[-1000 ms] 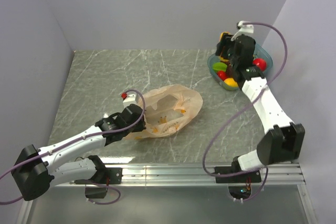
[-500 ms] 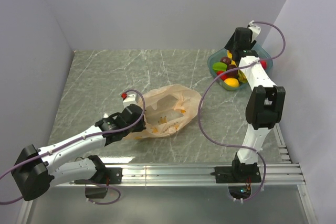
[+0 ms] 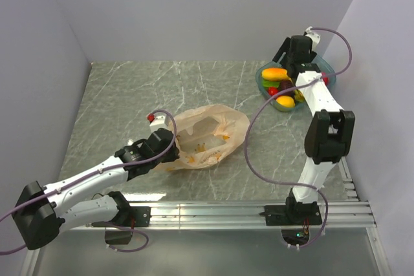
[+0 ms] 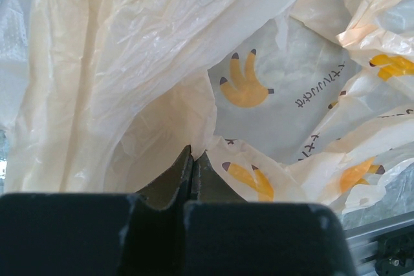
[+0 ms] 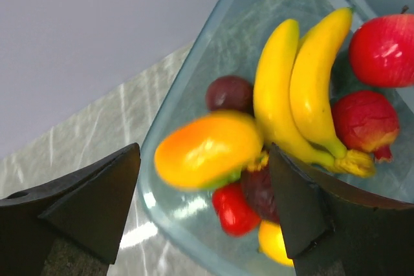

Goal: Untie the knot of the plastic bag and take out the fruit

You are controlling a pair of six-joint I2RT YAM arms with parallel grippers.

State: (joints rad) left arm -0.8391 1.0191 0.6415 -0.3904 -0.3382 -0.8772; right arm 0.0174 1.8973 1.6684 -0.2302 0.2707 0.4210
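The pale orange plastic bag (image 3: 210, 135) lies crumpled mid-table, its mouth open toward my left arm; no knot shows. My left gripper (image 3: 169, 154) is shut on a fold of the bag's edge (image 4: 194, 140), and the bag's printed inside (image 4: 284, 88) fills that view (image 4: 193, 154). My right gripper (image 3: 289, 63) hangs open over the teal tub (image 3: 331, 72). An orange-yellow mango (image 5: 208, 148), blurred, is between and below the wide-apart jaws (image 5: 204, 153), touching neither finger. It also shows from above (image 3: 275, 74).
The tub (image 5: 194, 75) holds bananas (image 5: 304, 88), red apples (image 5: 381, 50), a dark plum (image 5: 229, 93) and a small red fruit (image 5: 234, 210). Walls stand close on the left, back and right. The right arm's purple cable (image 3: 259, 159) loops over the table.
The right arm swung upright at the tub and its jaws stand open; the mango now shows loose over the fruit in the tub. The left gripper and bag have barely moved.
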